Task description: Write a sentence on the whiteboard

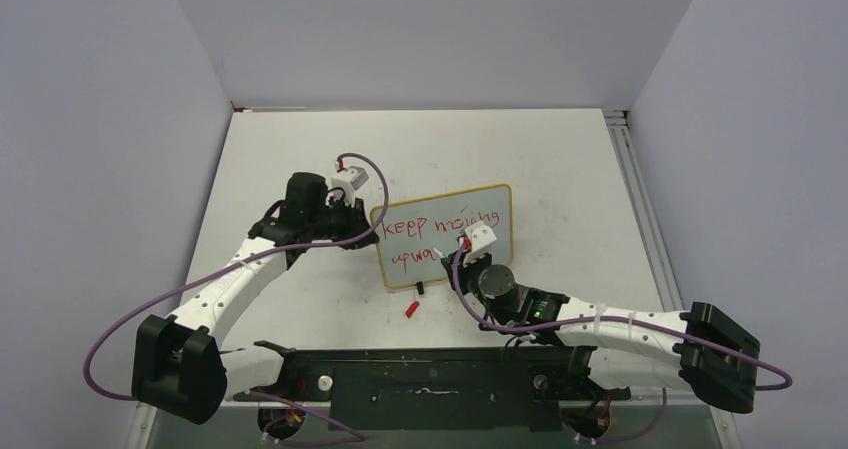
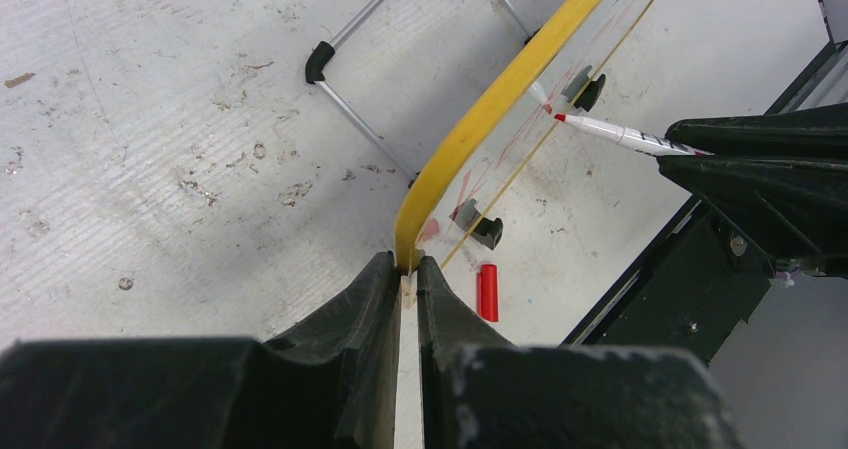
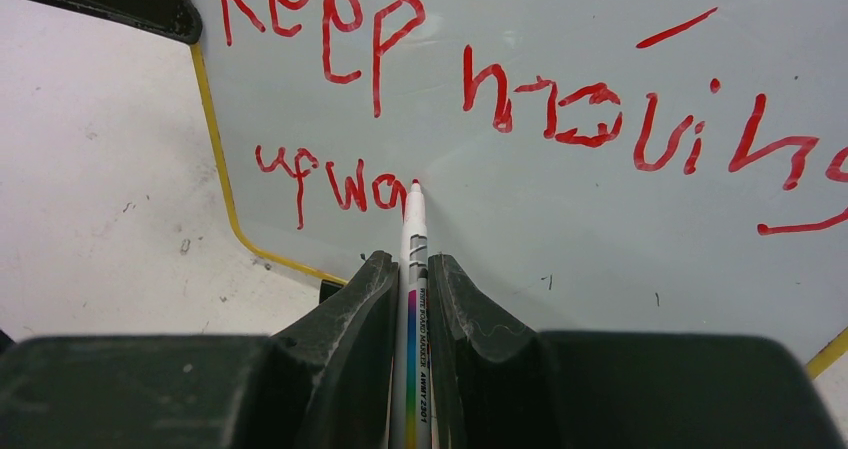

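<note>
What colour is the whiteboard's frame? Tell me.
Yellow. The whiteboard frame shows best in the left wrist view.

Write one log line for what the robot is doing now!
left gripper: shut on whiteboard frame | right gripper: shut on marker, tip at whiteboard | sentence: "keep moving upwa", unfinished
</note>
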